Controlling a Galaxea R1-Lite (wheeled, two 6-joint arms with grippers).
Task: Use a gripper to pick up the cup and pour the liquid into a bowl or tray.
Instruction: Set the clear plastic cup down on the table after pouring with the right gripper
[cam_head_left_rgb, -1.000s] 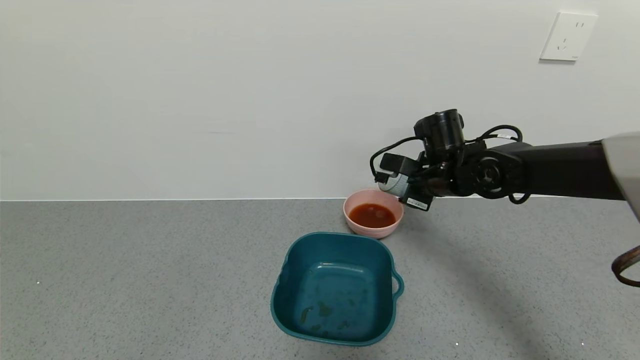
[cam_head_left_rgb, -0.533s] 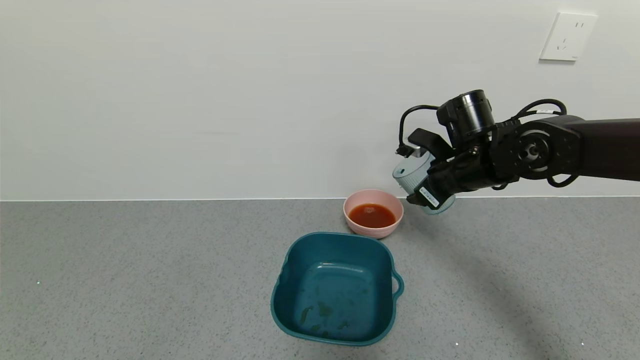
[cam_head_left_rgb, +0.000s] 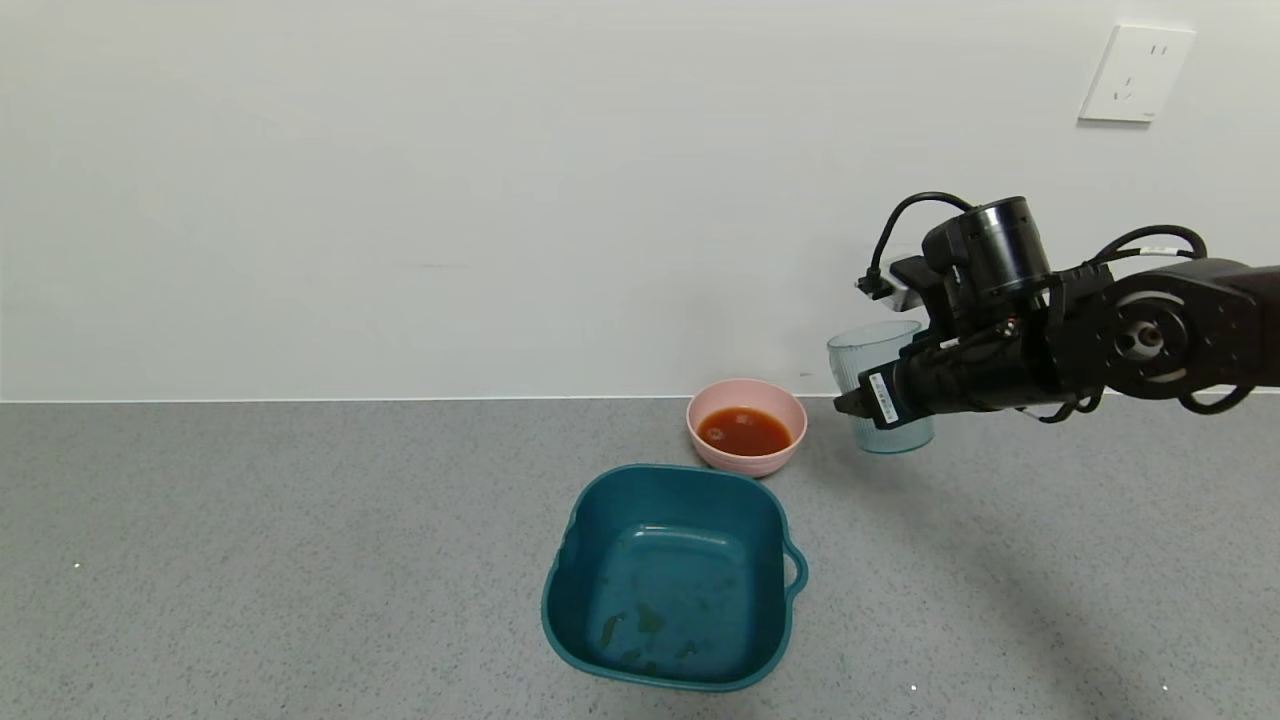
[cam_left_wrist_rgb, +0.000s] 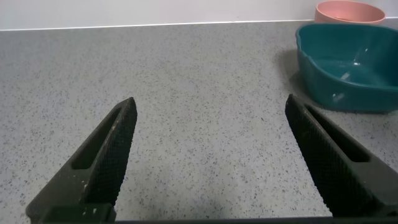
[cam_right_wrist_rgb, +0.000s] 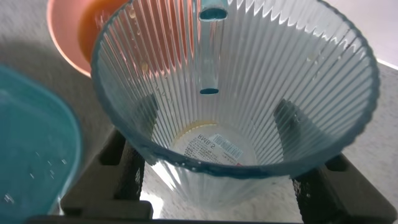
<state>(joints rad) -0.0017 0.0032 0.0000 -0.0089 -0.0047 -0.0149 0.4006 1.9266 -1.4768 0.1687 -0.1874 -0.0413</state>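
My right gripper (cam_head_left_rgb: 880, 400) is shut on the translucent blue-green ribbed cup (cam_head_left_rgb: 875, 385) and holds it upright, just to the right of the pale-pink bowl (cam_head_left_rgb: 770, 462), with its base well above the counter. The right wrist view looks down into the cup (cam_right_wrist_rgb: 261, 81); it is empty, with a label on its base. The bowl holds the orange-red liquid (cam_head_left_rgb: 743, 431), and part of the bowl (cam_right_wrist_rgb: 65, 37) shows beside the cup there. My left gripper (cam_left_wrist_rgb: 211, 155) is open and empty above bare counter, out of the head view.
A square dark-teal tray (cam_head_left_rgb: 570, 590) with a side handle stands in front of the bowl, with a few wet spots inside; it also shows in the left wrist view (cam_left_wrist_rgb: 311, 68) and the right wrist view (cam_right_wrist_rgb: 31, 155). A white wall with a socket (cam_head_left_rgb: 1135, 72) runs behind the counter.
My right gripper has swung the cup from tipped over the bowl back to upright, moving right and down away from the bowl. The liquid stays in the bowl.
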